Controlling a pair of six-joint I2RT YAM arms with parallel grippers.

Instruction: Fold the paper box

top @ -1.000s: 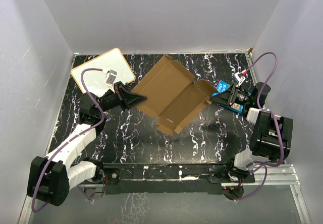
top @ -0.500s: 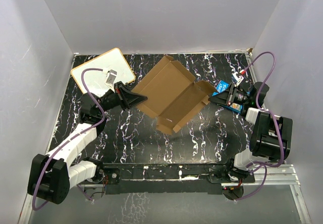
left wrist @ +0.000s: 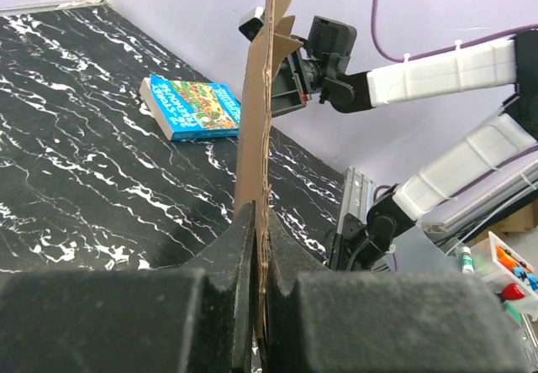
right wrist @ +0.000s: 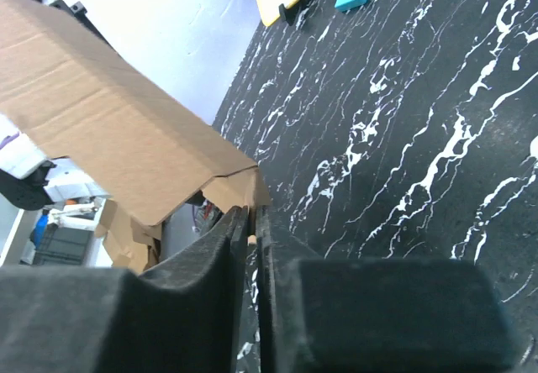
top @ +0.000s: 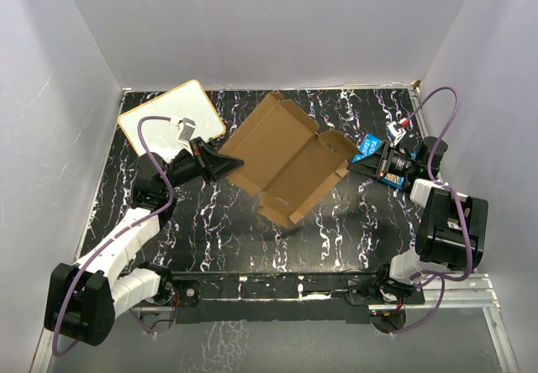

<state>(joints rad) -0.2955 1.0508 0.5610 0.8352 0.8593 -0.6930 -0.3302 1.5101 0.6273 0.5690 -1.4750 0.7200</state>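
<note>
The paper box (top: 286, 159) is a plain brown cardboard blank, held tilted above the black marbled table between both arms. My left gripper (top: 239, 164) is shut on its left edge; in the left wrist view the box (left wrist: 261, 129) runs edge-on up from the jaws of the left gripper (left wrist: 261, 226). My right gripper (top: 353, 163) is shut on the small flap at the box's right side. In the right wrist view that flap (right wrist: 244, 190) sits between the closed jaws of the right gripper (right wrist: 250, 219), with the box's broad panel (right wrist: 101, 121) up to the left.
A blue printed book (top: 370, 144) lies on the table (top: 210, 230) under the right gripper. A white board with an orange rim (top: 172, 117) lies at the back left. Grey walls enclose the table.
My right gripper has closed onto the box's right flap. The box has shifted slightly; my left gripper has kept its grip.
</note>
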